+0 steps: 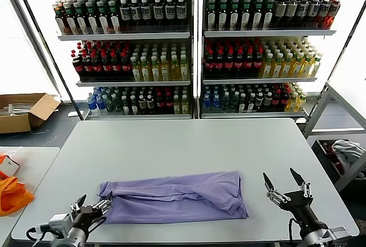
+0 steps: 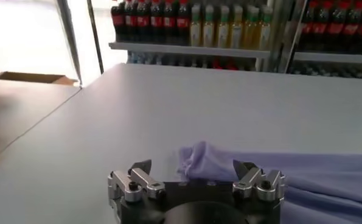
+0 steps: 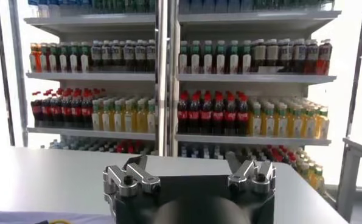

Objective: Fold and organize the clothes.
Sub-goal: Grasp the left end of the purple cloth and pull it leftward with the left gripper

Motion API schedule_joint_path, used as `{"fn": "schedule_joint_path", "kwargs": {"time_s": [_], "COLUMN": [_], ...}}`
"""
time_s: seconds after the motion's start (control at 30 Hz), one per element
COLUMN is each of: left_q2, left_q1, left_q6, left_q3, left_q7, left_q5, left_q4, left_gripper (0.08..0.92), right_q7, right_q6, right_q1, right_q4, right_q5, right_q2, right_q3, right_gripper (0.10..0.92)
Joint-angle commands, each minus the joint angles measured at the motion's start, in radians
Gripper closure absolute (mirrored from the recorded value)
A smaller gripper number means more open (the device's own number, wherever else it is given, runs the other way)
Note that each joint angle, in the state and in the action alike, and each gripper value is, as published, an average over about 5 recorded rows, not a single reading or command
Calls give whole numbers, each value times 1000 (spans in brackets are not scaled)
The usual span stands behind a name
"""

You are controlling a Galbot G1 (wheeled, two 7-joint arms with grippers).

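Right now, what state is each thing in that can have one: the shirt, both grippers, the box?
T-shirt: folded into a long band, lying flat on the table, held by neither gripper.
Left gripper: open, at the band's left end.
Right gripper: open, just beyond its right end.
Cardboard box: flaps open.

Both arms are at the near edge, the left low and the right higher. The left gripper [image 1: 92,205] has its fingers spread wide with nothing in them, and the right gripper [image 1: 284,183] is the same, pointing forward.
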Motion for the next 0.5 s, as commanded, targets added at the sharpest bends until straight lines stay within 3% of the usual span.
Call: {"fn": "schedule_joint_path", "kwargs": {"time_s": [0.03, 0.3, 0.5], "left_q2": [-58, -63, -77], "left_q1": [-60, -61, -45], "left_q6": [5, 8, -3], "left_q3": [101, 119, 128], "left_q7": [-114, -92, -68], "left_q5": [34, 43, 77], "left_q4": [74, 88, 78], "left_gripper": [177, 180, 300], "right_q7": [-10, -11, -10], "right_q6": [53, 51, 37], "right_q1": [-46, -50, -33], "right_q4": [9, 25, 36], "right_q5": [-7, 9, 26], "right_q2": [18, 17, 8], "right_q3": [55, 70, 61], "right_gripper": [202, 203, 203]}}
